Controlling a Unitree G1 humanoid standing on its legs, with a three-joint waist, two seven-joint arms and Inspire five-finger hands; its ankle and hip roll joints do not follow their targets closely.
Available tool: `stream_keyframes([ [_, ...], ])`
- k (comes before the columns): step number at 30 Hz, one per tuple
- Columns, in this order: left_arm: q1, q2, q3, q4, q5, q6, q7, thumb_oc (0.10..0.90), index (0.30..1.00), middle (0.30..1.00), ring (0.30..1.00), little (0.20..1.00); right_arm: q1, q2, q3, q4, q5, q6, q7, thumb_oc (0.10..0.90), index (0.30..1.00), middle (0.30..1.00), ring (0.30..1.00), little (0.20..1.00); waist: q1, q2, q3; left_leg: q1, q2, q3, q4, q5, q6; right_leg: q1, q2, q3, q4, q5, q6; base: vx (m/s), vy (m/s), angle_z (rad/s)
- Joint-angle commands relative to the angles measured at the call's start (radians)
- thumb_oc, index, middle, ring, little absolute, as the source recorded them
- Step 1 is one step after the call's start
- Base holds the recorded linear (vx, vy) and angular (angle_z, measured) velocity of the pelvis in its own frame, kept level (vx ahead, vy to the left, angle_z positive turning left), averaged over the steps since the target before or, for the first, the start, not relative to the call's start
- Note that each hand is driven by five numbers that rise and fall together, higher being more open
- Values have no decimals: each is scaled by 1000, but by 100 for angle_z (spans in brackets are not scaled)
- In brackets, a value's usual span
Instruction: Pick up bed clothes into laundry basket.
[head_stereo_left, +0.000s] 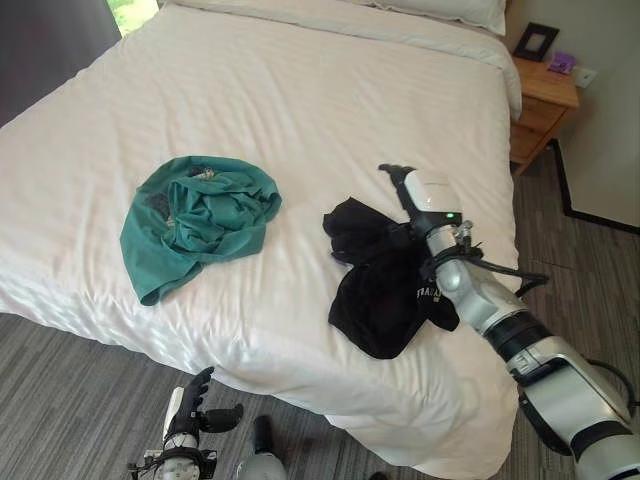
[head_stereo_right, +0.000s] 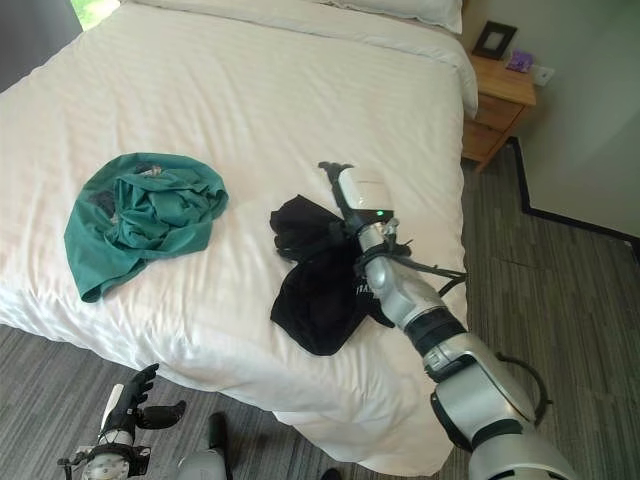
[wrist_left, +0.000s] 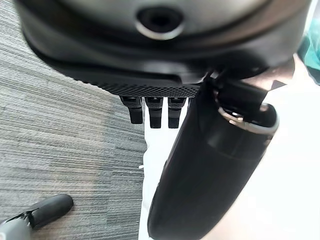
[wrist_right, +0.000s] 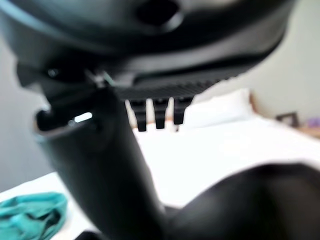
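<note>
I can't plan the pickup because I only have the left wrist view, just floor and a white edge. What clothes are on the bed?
Observer: Two pieces lie on the white bed: a green garment crumpled toward the robot's left, and a black garment near the front edge on its right.
Operator: Where is the right hand?
Observer: The right hand is over the black garment's far side, fingers straight and open; I cannot tell whether it touches the cloth.
Operator: And the left hand, seen from the head?
Observer: The left hand hangs low in front of the bed, above the floor, open and holding nothing.
</note>
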Motion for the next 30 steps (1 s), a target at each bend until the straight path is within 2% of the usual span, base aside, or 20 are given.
stream_keyframes([
  [1,-12,26,-30,-24,5,-46,-1,800,900,900,900,900,-91,-64,-11,-61,19,-16,-27,800,900,900,900,900,11,-8,-40,37,78,22,3,-66,-86,-43,-63,-1,5,-36,65,-9,2,9],
  [2,-12,26,-30,-24,5,-46,-1,800,900,900,900,900,-91,-64,-11,-61,19,-16,-27,800,900,900,900,900,11,-8,-41,37,78,22,3,-66,-86,-44,-63,-1,5,-36,65,20,40,6],
  [3,-27,15,-33,17,11,-37,-3,800,900,900,900,900,-42,-9,-3,-60,29,-17,-2,800,900,900,900,900,8,-12,-37,43,74,17,3,-78,-84,-41,-68,0,7,-35,70,43,57,-2],
  [4,-50,-3,-34,125,15,-20,-2,800,900,900,900,900,7,55,12,-21,45,-15,34,800,900,900,900,900,3,-18,-44,44,68,14,3,-85,-81,-41,-74,3,7,-31,73,35,58,-6],
  [7,-64,-8,-34,179,26,-16,5,800,900,900,900,900,17,76,19,6,51,-18,41,800,900,900,900,900,0,-19,-49,39,67,13,3,-83,-79,-45,-75,4,6,-26,72,12,8,-2],
  [8,-79,-13,-37,240,40,-9,9,800,900,900,900,900,18,93,31,35,50,-21,54,653,679,679,679,679,-1,-20,-49,41,65,10,3,-85,-78,-43,-75,4,6,-26,72,0,0,0],
  [9,-98,-21,-37,344,54,3,18,800,900,900,900,900,10,116,51,67,62,-24,79,402,302,302,302,302,-2,-20,-55,42,64,8,3,-87,-80,-42,-76,3,5,-26,73,38,6,-3],
  [12,-130,-15,-27,479,82,18,38,800,900,900,900,900,0,145,72,124,83,-26,110,400,300,300,300,300,-5,-20,-61,49,64,6,3,-91,-85,-35,-78,2,5,-28,74,26,-7,3],
  [16,-158,21,11,512,59,19,47,800,900,900,900,900,-37,130,79,140,105,-31,126,400,300,300,300,300,-11,-16,-72,51,63,6,3,-90,-88,-35,-81,3,5,-24,76,0,0,0],
  [17,-179,69,40,488,38,11,60,800,900,900,900,900,-84,76,82,139,120,-31,134,400,300,300,300,300,-16,-14,-76,60,65,6,3,-91,-93,-26,-82,1,5,-25,80,0,0,0],
  [19,-191,111,65,440,15,2,64,800,900,900,900,900,-126,1,71,115,150,-35,135,400,300,300,300,300,-23,-11,-83,64,66,6,3,-89,-96,-21,-84,-2,5,-24,83,-6,3,9],
  [23,-193,202,116,294,-12,-22,84,800,900,900,900,900,-213,-242,17,-32,256,-50,93,400,300,300,300,300,-43,-8,-96,70,65,12,3,-84,-100,-13,-86,-5,5,-15,90,-9,8,5],
  [24,-193,202,116,294,-12,-22,84,800,900,900,900,900,-213,-242,17,-32,256,-49,93,400,300,300,300,300,-43,-8,-97,69,65,12,3,-84,-100,-14,-86,-5,5,-15,90,0,0,0],
  [25,-159,236,163,188,-13,-35,95,800,900,900,900,900,-208,-395,-61,-137,308,-62,42,400,300,300,300,300,-57,-6,-102,78,65,15,3,-88,-102,-6,-89,-7,5,-15,96,4,6,12],
  [29,-96,289,292,17,25,-46,124,800,900,900,900,900,-32,-669,-347,-335,361,-84,-63,400,300,300,300,300,-85,2,-122,83,64,10,3,-93,-103,2,-94,-11,5,-16,104,11,-4,6],
  [30,-79,292,324,-27,41,-46,132,800,900,900,900,900,44,-708,-426,-371,358,-92,-80,400,300,300,300,300,-95,7,-125,85,65,10,3,-95,-103,5,-94,-13,5,-17,106,47,-17,6],
])
